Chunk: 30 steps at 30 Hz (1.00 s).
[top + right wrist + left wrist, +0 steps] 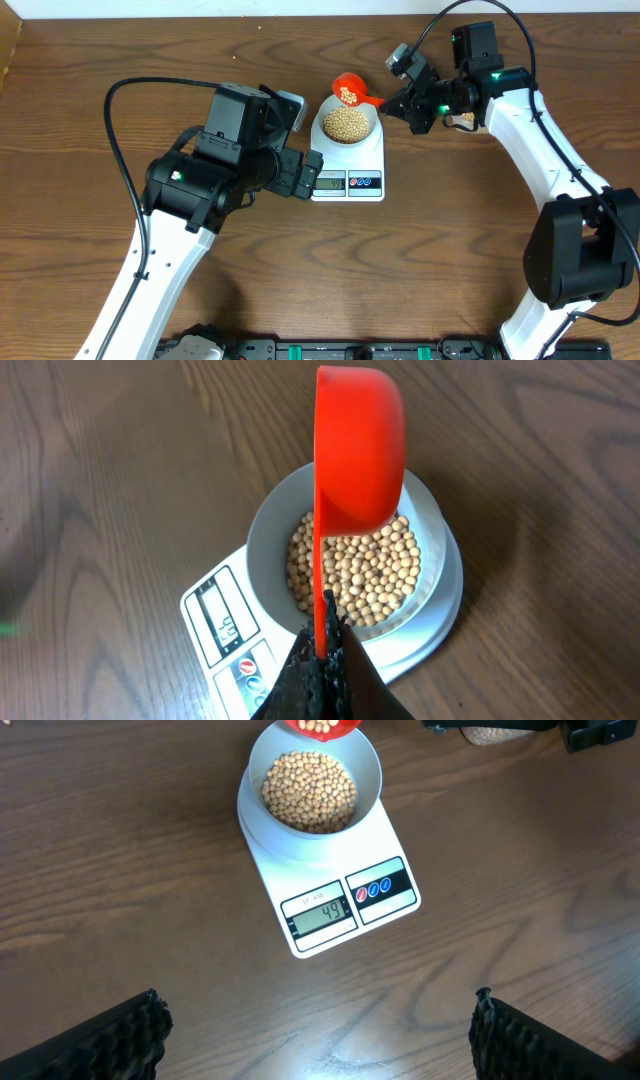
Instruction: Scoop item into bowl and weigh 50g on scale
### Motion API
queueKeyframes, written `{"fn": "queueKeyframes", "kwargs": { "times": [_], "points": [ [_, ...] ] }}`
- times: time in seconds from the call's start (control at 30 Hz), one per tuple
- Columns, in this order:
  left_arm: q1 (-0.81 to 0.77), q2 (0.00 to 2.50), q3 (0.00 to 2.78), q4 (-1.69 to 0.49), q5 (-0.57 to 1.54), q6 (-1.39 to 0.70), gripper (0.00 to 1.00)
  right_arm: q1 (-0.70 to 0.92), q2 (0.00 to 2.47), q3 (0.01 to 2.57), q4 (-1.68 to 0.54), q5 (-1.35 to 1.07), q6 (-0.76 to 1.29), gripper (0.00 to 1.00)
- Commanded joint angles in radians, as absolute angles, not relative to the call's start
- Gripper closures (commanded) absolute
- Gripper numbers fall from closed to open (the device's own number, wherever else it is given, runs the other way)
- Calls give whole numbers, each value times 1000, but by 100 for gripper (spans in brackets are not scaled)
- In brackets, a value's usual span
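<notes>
The orange scoop (322, 726) is cut off by the left wrist view's top edge — in the overhead view the scale (348, 160) display's digits are too small to be read.

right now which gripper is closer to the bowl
Right. The right gripper, shut on the red scoop, is just beside the bowl, scoop over its rim; the open left gripper is farther off, past the display end of the scale.
</notes>
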<state>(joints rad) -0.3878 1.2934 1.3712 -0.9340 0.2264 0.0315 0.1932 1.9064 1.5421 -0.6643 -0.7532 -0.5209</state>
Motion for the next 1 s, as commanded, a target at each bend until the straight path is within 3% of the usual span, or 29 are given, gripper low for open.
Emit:
{"fn": "queueKeyframes", "kwargs": {
  "times": [0.0, 0.97],
  "points": [
    [-384, 1298, 1377, -934, 217, 48, 2, 197, 1872, 1563, -661, -760, -550, 99],
    [-384, 1298, 1377, -934, 217, 48, 2, 186, 1872, 1563, -621, -717, -593, 99]
  ]
}}
